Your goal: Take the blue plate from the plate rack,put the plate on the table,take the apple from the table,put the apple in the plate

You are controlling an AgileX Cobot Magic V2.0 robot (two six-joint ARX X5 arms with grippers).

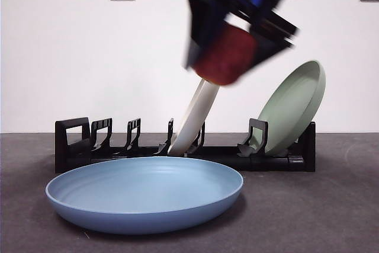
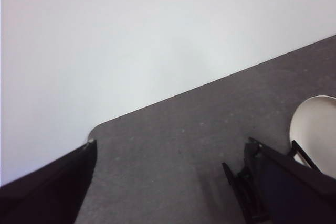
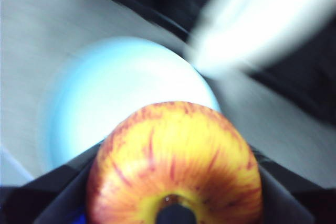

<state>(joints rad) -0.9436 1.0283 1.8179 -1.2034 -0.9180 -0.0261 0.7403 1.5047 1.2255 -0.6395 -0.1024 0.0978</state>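
- Front view: the blue plate point(image 1: 145, 199) lies flat on the table point(image 1: 331, 205), just in front of the plate rack point(image 1: 183, 149), so that half of the task looks done. The right gripper point(image 1: 228, 51) hangs high over the rack with the apple point(image 1: 225, 54) pinched between its jaws, blurred. It sits above the cream-white plate point(image 1: 195, 117) and up and to the right of the blue plate's middle rather than over it. A pale green plate point(image 1: 293, 108) leans at the rack's far end. Risk: a release here would drop the apple onto the rack or the cream-white plate; a straight descent could knock that plate's top edge
- Left wrist view: the left gripper point(image 2: 168, 182) has its jaws spread wide and empty over bare table, with the cream-white plate point(image 2: 315, 129) and part of the rack point(image 2: 247, 182) at one edge. It waits clear of the work, so I see little risk from it
- Right wrist view: the apple point(image 3: 176, 161) fills the gap between the jaws, stem end toward the camera, with the blue plate point(image 3: 121, 87) smeared beyond it. Risk: the apple is round and held only at its sides, so it may slip in a fast swing; let go from a height, it may bounce or roll over the shallow rim
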